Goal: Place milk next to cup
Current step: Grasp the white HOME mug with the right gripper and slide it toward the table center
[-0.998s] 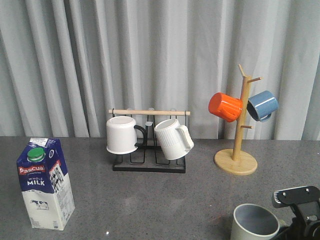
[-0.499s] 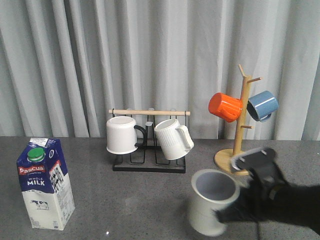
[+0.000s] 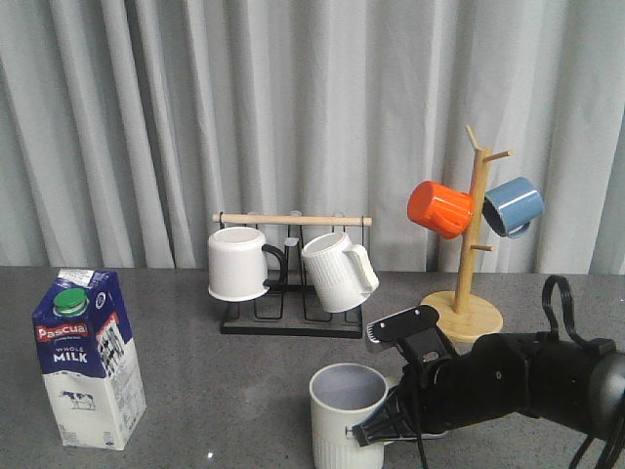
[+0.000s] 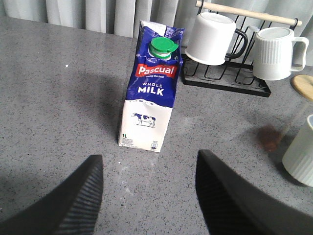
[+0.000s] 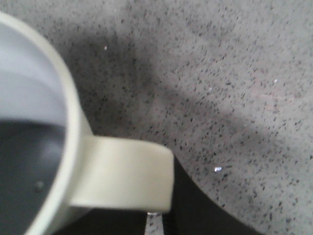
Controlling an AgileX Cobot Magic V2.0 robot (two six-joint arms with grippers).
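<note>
A grey speckled table stands before a pale curtain. The milk stands upright at the table's left front, green cap up, logo facing forward. Well to its right, near the front edge, the cup sits upright, grey-blue inside, with part of a dark letter showing on its side. The right gripper reaches in from the right and its black fingers are closed on the cup's handle; in the right wrist view the handle juts from the rim toward the dark fingers. The left gripper hovers in front of the milk with its two ribbed fingers spread wide and nothing between them. Behind, a black wire rack with a wooden bar holds a plain white mug and a ribbed mug. To the right, a wooden mug tree carries an orange mug and a blue mug.
</note>
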